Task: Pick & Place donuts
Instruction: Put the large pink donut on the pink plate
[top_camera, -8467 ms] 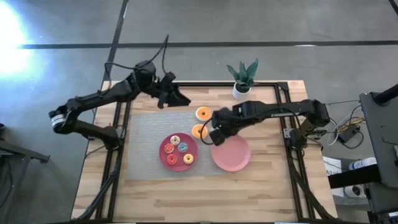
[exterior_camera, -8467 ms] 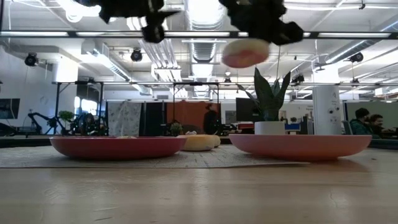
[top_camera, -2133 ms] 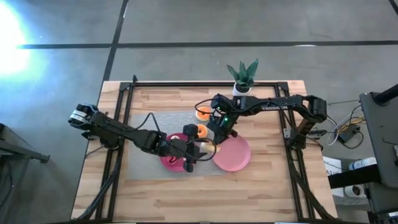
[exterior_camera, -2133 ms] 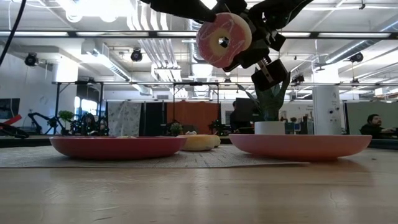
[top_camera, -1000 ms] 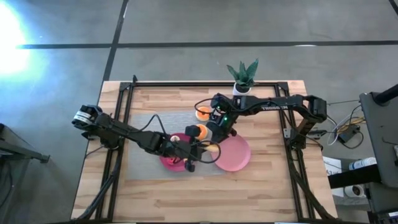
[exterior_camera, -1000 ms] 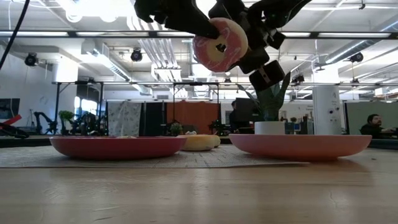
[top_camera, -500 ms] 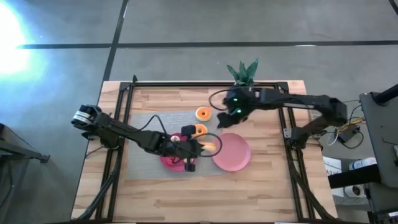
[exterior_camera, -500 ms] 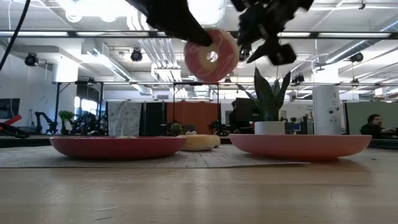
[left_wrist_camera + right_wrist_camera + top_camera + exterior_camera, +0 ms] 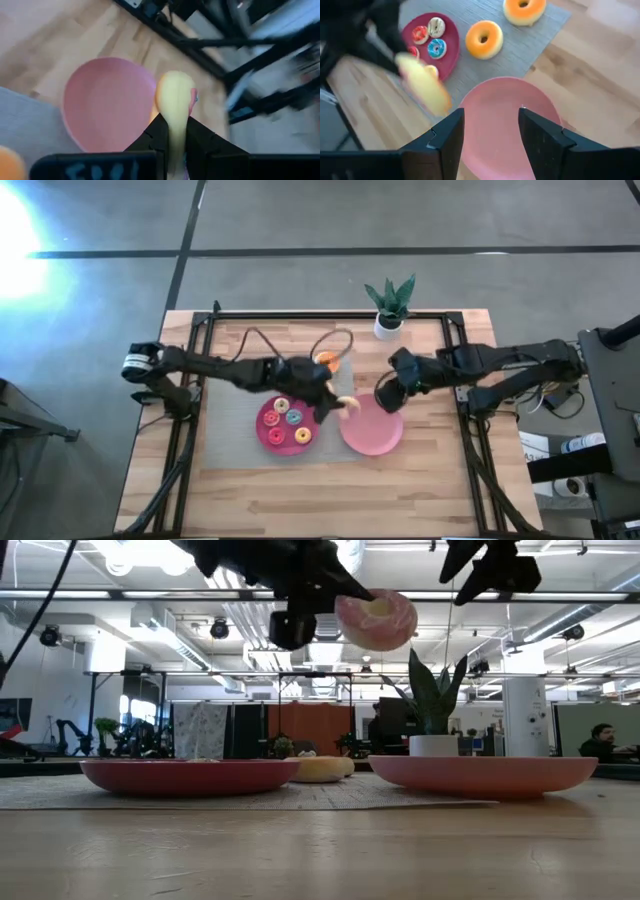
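Observation:
My left gripper [image 9: 333,404] is shut on a large donut [image 9: 346,402] with pink icing [image 9: 376,620], up in the air at the far-left rim of the pink plate [image 9: 375,435]. My right gripper [image 9: 383,395] hangs open and empty above that plate's far side. Two large orange donuts [image 9: 484,39] [image 9: 524,10] lie flat on the grey mat [image 9: 230,395]. Several small iced donuts [image 9: 288,420] sit in the magenta plate [image 9: 262,420]. My left gripper pinches the donut across its ring, at the rim nearest the wrist [image 9: 173,131], between its two fingers [image 9: 156,132]. The fingers reach in from the table's left, slanting down. The donut sticks out beyond the fingertips, tilted and lifted clear of mat and plates.
A potted plant [image 9: 390,305] stands at the far edge, behind the plates. A black frame [image 9: 455,360] runs along the table's sides. Bare wood lies along the near edge. The left arm's cable [image 9: 335,345] loops over the far orange donut.
My right gripper has let go of the pink-iced donut, opened and drawn back toward the table's right edge. My left gripper has taken the donut and carried it a little rightward toward the pink plate, while the donut has tipped from upright to slanted.

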Tool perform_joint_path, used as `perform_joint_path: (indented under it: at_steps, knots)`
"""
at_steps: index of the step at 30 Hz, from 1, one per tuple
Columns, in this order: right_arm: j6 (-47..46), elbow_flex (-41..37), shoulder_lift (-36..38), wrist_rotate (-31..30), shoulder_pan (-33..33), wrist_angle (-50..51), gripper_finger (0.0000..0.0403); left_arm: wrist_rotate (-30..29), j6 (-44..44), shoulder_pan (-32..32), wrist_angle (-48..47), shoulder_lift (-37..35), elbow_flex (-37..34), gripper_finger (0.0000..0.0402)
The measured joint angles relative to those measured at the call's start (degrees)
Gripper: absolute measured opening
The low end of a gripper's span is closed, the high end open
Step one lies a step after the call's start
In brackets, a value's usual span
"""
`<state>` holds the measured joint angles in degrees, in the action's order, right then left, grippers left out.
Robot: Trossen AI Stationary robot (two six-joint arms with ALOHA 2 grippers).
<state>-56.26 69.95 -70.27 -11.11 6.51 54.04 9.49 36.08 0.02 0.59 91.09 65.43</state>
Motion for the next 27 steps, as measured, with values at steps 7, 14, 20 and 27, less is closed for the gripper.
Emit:
perform_joint_path:
  at_steps: [7,14,20,27]
  knots:
    - [7.06,0.0,-0.08,-11.96,9.45,0.0,0.0178,24.05,15.65,10.6,5.16,4.02,0.0,0.0016]
    - [1.67,-1.6,0.42,-7.45,11.12,1.12,0.0176,39.4,33.85,13.81,19.39,12.44,0.0,0.0016]
    - [-10.26,-9.8,5.56,-3.26,10.66,-1.7,0.0158,40.95,39.17,14.19,29.01,15.67,0.15,0.0016]
    - [-20.28,-22.64,15.42,-2.67,10.72,-9.54,0.014,32.68,42.3,14.99,26.78,20.62,0.73,0.0016]
